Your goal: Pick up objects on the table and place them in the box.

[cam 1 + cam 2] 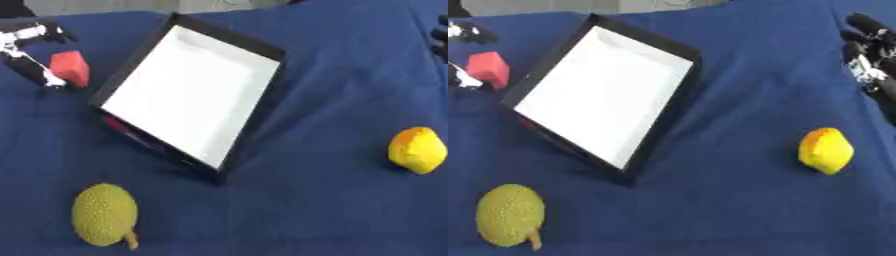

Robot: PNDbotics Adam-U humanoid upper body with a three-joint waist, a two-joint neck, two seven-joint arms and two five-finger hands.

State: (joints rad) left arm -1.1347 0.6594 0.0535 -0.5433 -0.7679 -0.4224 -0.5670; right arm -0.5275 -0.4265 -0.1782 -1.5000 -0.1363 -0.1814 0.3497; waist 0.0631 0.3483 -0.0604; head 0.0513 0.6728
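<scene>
Red block sits just left of the box, inside my left robot hand, fingers spread wide and not closed yet. It looks light, stiff and flat-sided; I'd pinch opposite faces. Right robot hand: open and empty.

We find open blue bench between the green bumpy fruit and the lemon, while the black-walled box blocks the middle and a red block crowds its left side.
</scene>
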